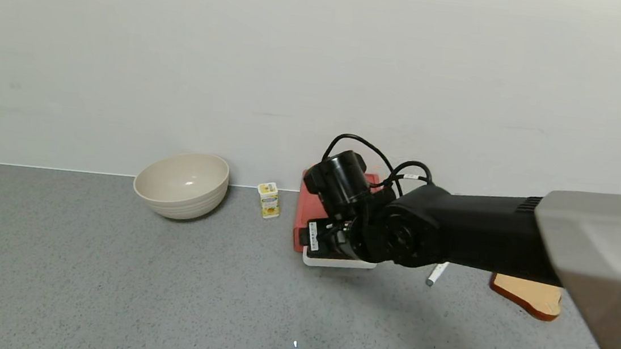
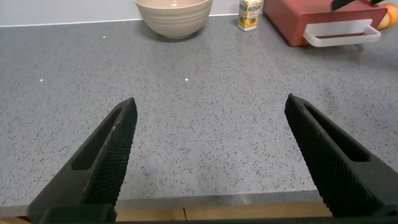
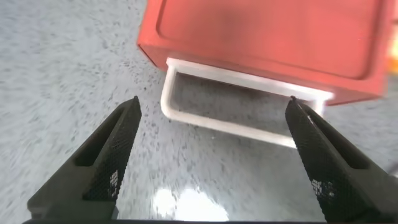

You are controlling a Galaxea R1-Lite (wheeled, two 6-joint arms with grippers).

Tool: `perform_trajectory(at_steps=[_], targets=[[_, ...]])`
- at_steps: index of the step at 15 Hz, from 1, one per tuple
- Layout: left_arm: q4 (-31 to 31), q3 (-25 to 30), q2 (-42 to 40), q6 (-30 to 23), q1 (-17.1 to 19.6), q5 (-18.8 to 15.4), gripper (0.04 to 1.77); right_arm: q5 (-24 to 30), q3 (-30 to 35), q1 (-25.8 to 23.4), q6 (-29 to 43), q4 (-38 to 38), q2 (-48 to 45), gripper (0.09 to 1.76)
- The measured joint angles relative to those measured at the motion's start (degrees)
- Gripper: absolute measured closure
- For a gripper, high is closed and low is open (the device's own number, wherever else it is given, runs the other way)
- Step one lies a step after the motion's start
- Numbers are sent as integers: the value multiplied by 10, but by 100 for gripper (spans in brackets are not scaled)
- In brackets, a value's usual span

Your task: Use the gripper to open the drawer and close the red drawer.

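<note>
The coral-red drawer box point(image 1: 303, 214) stands near the back wall, largely hidden by my right arm in the head view. It also shows in the right wrist view point(image 3: 267, 37) and the left wrist view point(image 2: 292, 22). Its white loop handle point(image 3: 224, 121) sticks out at the front point(image 1: 336, 263), and the drawer looks pushed in. My right gripper point(image 3: 214, 115) is open, hovering just in front of and above the handle, holding nothing. My left gripper point(image 2: 211, 112) is open and empty over the bare grey table near its front edge.
A beige bowl point(image 1: 182, 184) and a small yellow carton point(image 1: 269, 199) stand left of the red box. A white marker point(image 1: 436, 273) and a slice of bread lie to its right. The grey table point(image 1: 106, 280) meets a white wall behind.
</note>
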Motion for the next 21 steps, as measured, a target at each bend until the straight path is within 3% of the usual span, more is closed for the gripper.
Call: perform_trajectory(at_steps=[5, 10, 16, 21], targets=[[0, 0, 0, 0, 0, 0, 9, 70, 123, 7, -68, -3, -148, 14], [0, 0, 0, 0, 0, 0, 9, 128, 284, -10, -138, -72, -295, 14], [0, 0, 0, 0, 0, 0, 9, 174, 437, -46, -158, -100, -459, 14], [0, 0, 0, 0, 0, 0, 9, 196, 519, -92, -158, -100, -598, 14]])
